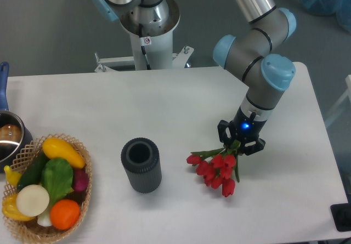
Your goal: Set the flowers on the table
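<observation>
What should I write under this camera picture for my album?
A robot arm's tool holds red tulips low over the white table, beside a dark vase and a vegetable basket.

Flowers [215, 171]: red blooms, green leaves. Table [164, 101] white; gripper [239, 143] black with a blue light. Vase [141, 165] dark grey; basket [82, 200] tan wicker.

Your worktop [164, 101] looks smooth and matt white. The cylinder [141, 165] beside it shows dark, ribbed, matt plastic, and the basket [82, 189] is coarse woven wicker.
</observation>
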### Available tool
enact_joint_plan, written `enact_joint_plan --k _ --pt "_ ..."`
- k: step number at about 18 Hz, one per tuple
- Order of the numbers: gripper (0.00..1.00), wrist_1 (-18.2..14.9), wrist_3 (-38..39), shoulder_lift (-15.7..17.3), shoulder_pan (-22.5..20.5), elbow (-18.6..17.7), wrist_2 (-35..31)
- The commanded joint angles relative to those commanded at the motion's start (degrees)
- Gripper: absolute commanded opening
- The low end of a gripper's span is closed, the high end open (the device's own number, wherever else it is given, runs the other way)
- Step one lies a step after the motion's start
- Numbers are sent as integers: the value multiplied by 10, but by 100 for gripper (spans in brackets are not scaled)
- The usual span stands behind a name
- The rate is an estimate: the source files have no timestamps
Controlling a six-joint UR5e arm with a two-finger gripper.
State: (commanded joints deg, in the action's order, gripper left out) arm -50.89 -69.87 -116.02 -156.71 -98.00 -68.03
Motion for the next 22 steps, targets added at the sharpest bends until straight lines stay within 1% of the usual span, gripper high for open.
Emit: enact_joint_plan --k 1,3,5,7,9,10,12,15,17,20,22 --pt "99 0 0 2 0 0 0" --pt "100 1 2 5 -3 3 0" --pt "100 0 5 21 -5 9 1" --pt "100 2 8 29 -11 15 0" --pt "100 4 9 46 -20 38 -1" --pt "100 4 8 54 -25 42 -6" --pt "100 2 8 80 -35 44 -59" --pt "100 -3 0 112 -47 34 -104" --pt "100 -3 -25 133 -60 32 -106" --pt "100 -23 -81 163 -87 31 -107" --pt "100 -25 -115 181 -111 26 -106"
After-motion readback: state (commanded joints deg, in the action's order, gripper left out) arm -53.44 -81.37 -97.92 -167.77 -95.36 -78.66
